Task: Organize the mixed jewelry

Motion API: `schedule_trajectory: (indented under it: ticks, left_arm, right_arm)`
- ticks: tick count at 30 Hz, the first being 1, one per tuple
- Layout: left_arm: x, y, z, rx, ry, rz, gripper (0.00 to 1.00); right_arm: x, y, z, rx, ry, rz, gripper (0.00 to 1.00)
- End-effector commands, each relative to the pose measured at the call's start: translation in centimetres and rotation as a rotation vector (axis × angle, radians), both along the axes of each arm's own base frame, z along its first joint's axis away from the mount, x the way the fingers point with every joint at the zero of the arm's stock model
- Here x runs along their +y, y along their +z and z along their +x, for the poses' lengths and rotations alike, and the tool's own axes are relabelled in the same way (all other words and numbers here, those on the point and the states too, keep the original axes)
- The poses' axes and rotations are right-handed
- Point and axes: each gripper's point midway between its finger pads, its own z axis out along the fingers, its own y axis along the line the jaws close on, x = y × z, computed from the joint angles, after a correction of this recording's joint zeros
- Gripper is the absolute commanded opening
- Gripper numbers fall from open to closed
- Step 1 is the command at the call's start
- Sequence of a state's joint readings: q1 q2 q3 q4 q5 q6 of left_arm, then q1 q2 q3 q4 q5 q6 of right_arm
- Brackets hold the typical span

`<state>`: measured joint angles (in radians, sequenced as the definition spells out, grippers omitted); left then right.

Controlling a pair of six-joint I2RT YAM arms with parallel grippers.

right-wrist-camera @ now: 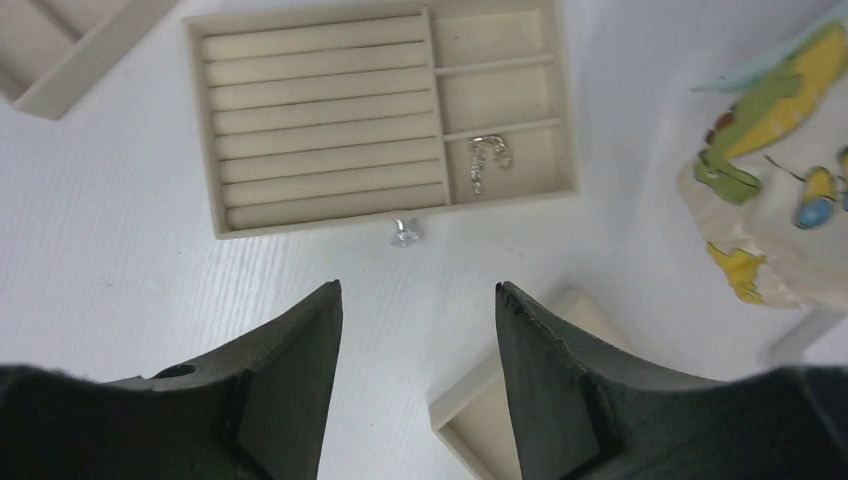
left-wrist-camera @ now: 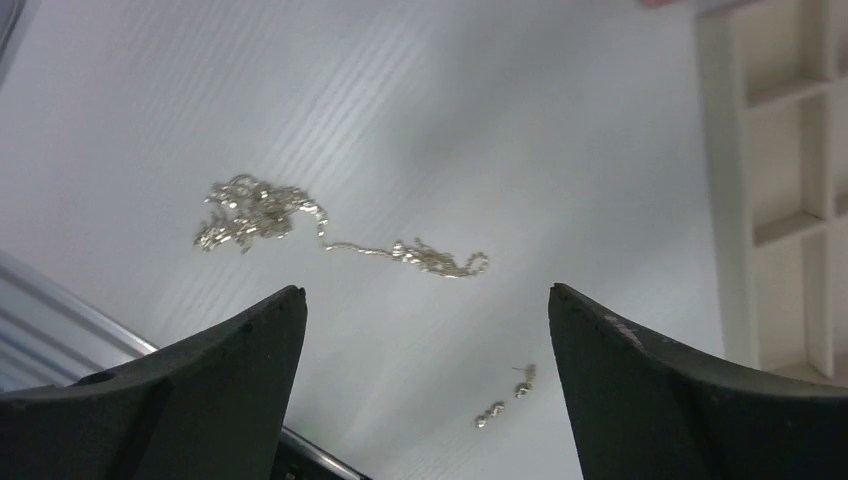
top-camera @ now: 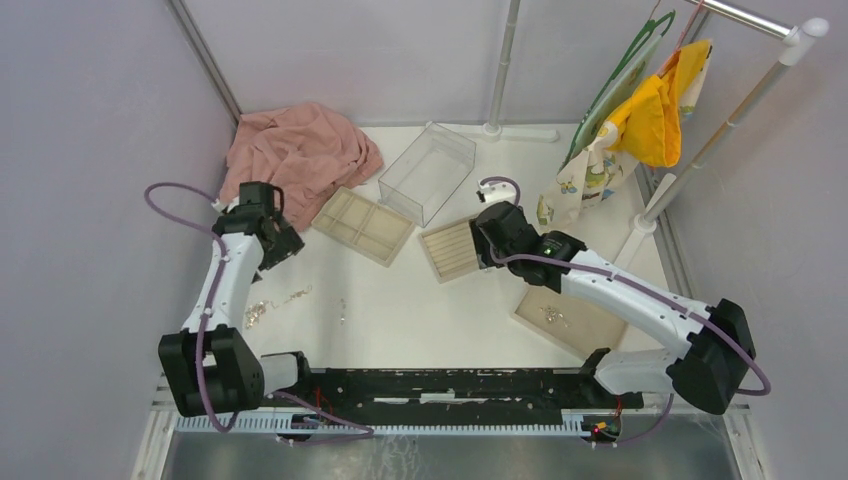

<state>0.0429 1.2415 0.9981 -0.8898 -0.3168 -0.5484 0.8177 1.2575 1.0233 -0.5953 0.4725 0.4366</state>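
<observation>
- Left gripper (left-wrist-camera: 425, 300), wide and empty: a grab at the tangled chain (left-wrist-camera: 250, 215) may drag several knotted pieces along. The tangle lies ahead, towards its left finger, with two studs (left-wrist-camera: 505, 395) below the gap.
- Right gripper (right-wrist-camera: 418, 290), partly spread and empty: the shiny piece (right-wrist-camera: 403, 233) may skid off. It lies just ahead on the table (right-wrist-camera: 120, 250), beside the ring tray (right-wrist-camera: 300, 222).

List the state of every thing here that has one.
Left hand: open, empty.
Right hand: open, empty.
Tangled silver chain: loose on the white table.
Small silver studs: loose on the table.
Beige ring-slot tray: one silver chain in a side compartment.
Tiny sparkling silver piece: on the table, just outside that tray.
Clear rectangular plastic box: seems open-topped and empty.
Pink cloth: crumpled.
</observation>
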Motion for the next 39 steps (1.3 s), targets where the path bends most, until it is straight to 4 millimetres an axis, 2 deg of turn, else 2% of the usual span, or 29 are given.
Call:
schedule_trajectory:
  ticks: [1, 3, 5, 8, 11, 18, 21, 25, 30, 35, 39]
  left_arm:
    - [2.8, -1.9, -4.1, 0.088, 0.229, -0.035, 0.93]
    - [3.7, -2.8, -5.3, 0.105, 0.317, -0.035, 0.90]
    - [4.4, -3.3, -5.6, 0.110, 0.384, -0.033, 0.88]
    - [4.6, -4.4, -5.5, 0.097, 0.485, -0.111, 0.87]
    - [4.7, -5.9, -6.3, 0.100, 0.579, -0.126, 0.86]
    - [5.6, -7.8, -6.3, 0.054, 0.650, -0.114, 0.84]
    - [5.9, -7.8, -5.5, -0.002, 0.652, -0.122, 0.83]
    - [7.4, -7.1, -5.5, -0.025, 0.672, -0.068, 0.81]
    - [9.4, -8.7, -6.5, -0.006, 0.727, -0.095, 0.80]
    - [9.2, -10.4, -6.3, 0.008, 0.738, -0.139, 0.76]
    - [9.1, -10.9, -6.6, 0.022, 0.759, -0.141, 0.69]
  right_arm:
    - [2.5, 0.0, 0.6, -0.042, 0.098, 0.062, 0.63]
    - [2.6, -1.0, 0.5, -0.031, 0.113, 0.061, 0.62]
    - [2.9, -1.6, 0.4, -0.013, 0.133, 0.047, 0.62]
    - [3.3, -1.9, 0.5, -0.001, 0.166, 0.032, 0.61]
    - [3.3, -1.8, 0.6, -0.004, 0.180, 0.015, 0.61]
    - [3.1, -1.8, 0.9, 0.014, 0.182, -0.029, 0.61]
    - [3.4, -2.1, 0.8, 0.036, 0.189, -0.033, 0.61]
    - [3.6, -2.3, 0.8, 0.049, 0.195, -0.037, 0.61]
    - [3.3, -2.3, 0.8, 0.050, 0.182, -0.046, 0.60]
    - [3.1, -2.9, 0.6, 0.067, 0.175, -0.051, 0.60]
    - [3.3, -3.2, 0.6, 0.078, 0.179, -0.054, 0.60]
